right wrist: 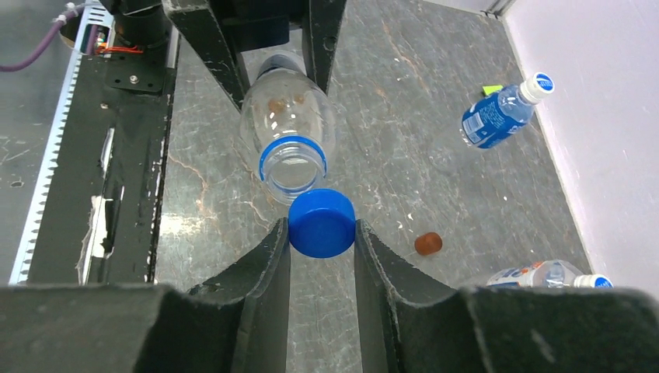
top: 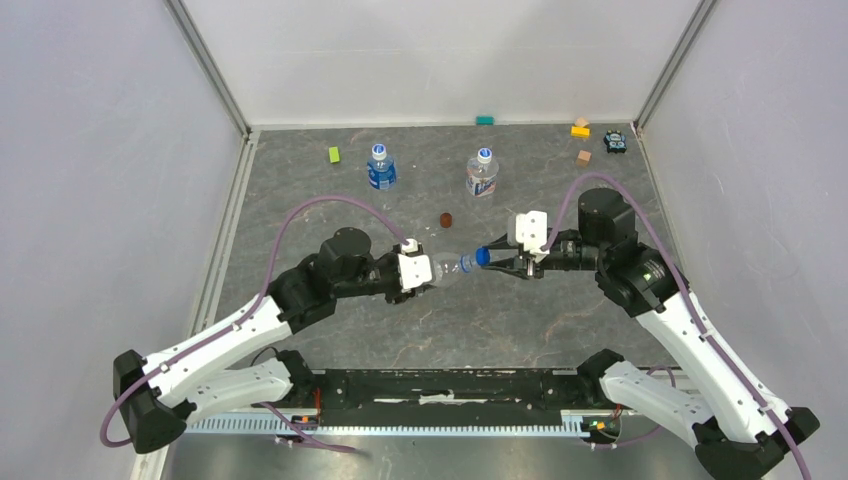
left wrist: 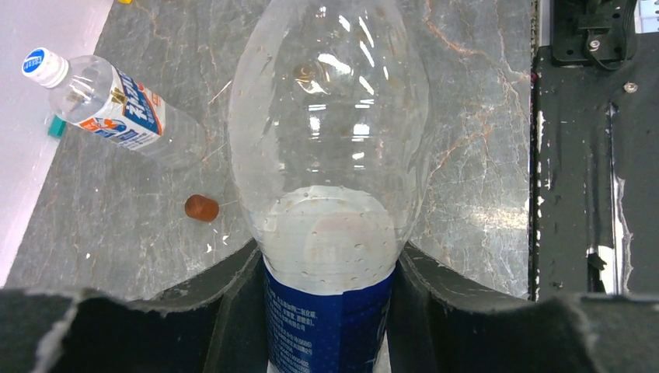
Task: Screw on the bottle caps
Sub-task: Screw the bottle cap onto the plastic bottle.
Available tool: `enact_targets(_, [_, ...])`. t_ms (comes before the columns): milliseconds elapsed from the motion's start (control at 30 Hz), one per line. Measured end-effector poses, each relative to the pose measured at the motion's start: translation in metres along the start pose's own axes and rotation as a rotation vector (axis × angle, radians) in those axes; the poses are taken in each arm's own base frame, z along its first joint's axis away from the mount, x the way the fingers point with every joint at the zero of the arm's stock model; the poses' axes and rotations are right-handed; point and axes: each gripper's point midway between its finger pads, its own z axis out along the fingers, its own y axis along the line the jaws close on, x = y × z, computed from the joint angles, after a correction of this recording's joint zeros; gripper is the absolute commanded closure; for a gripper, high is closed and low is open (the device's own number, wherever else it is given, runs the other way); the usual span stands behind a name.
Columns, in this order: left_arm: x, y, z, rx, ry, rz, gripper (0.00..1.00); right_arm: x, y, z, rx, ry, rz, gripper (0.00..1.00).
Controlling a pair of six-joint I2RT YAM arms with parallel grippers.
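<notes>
My left gripper [top: 428, 270] is shut on a clear bottle [top: 447, 268] and holds it lying sideways above the table, neck to the right. In the left wrist view the bottle [left wrist: 330, 155] fills the middle, my fingers clamped on its blue label. My right gripper [top: 492, 260] is shut on the solid blue cap [top: 483, 257]. In the right wrist view the cap [right wrist: 322, 223] sits just below the bottle's open blue-ringed mouth [right wrist: 292, 159], a little off its axis. Two capped bottles [top: 380, 167] [top: 482, 173] stand at the back.
A dark red-brown disc [top: 446, 219] lies on the table behind the held bottle. Toy blocks lie along the back: green [top: 334, 154], teal [top: 485, 120], yellow [top: 580, 130], tan [top: 584, 157]. A small dark toy [top: 615, 142] is at the back right. A black rail [top: 450, 385] runs along the near edge.
</notes>
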Motion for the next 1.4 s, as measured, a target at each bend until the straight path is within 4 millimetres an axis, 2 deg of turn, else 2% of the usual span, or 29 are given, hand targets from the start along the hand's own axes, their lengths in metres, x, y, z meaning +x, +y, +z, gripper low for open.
enact_targets(500, [0.006, -0.004, 0.003, 0.024, 0.017, 0.006, 0.5, -0.004, 0.009, 0.004, -0.057, -0.029, 0.008, 0.99])
enact_targets(933, [0.011, -0.009, 0.005, 0.05, 0.036, -0.006, 0.52, -0.001, 0.01, 0.007, -0.075, -0.023, 0.011, 0.99])
enact_targets(1400, [0.013, -0.01, 0.005, 0.06, 0.047, -0.011, 0.54, 0.005, 0.021, 0.007, -0.112, 0.002, 0.018, 0.99])
